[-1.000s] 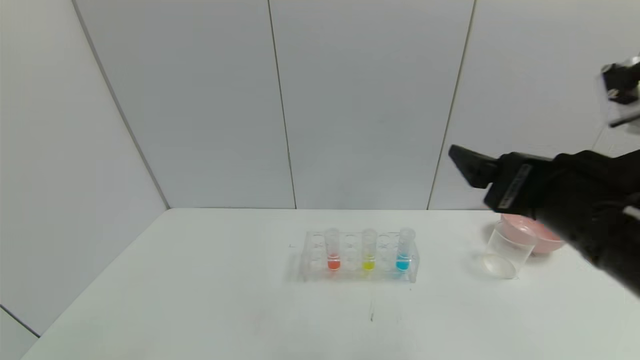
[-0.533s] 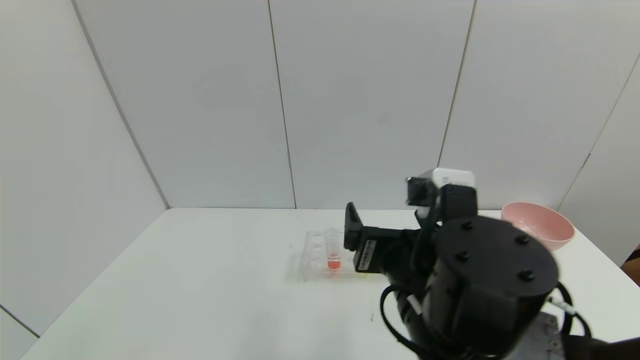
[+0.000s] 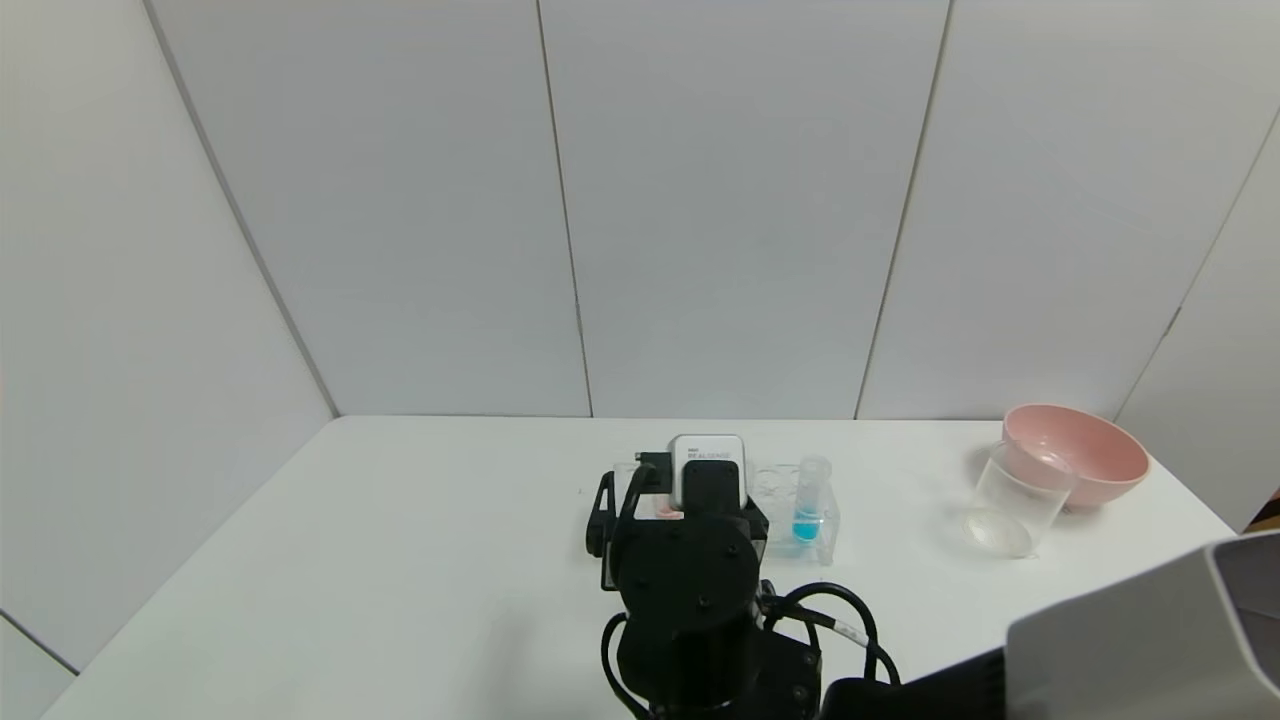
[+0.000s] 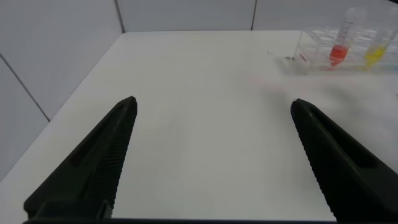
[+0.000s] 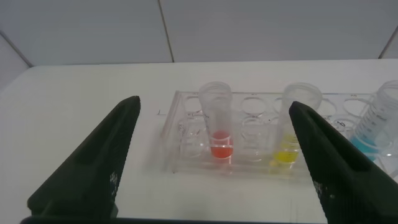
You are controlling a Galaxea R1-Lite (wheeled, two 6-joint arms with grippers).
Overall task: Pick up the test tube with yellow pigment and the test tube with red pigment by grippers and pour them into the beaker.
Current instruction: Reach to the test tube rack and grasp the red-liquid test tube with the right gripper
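head view looks forward and down over the table (image 3: 400, 560) toward the wall. right wrist view faces the tube rack (image 5: 261, 146) closely. left wrist view sees that rack (image 4: 339, 53) farther off, across bare table.

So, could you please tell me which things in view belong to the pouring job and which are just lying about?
Part of the job:
- red-pigment test tube, in the rack
- yellow-pigment test tube, in the rack
- beaker
- tube rack, holding the tubes
- right gripper, open, facing the rack
- left gripper, open, away from the rack

Just lying about:
- blue-liquid tube
- pink bowl
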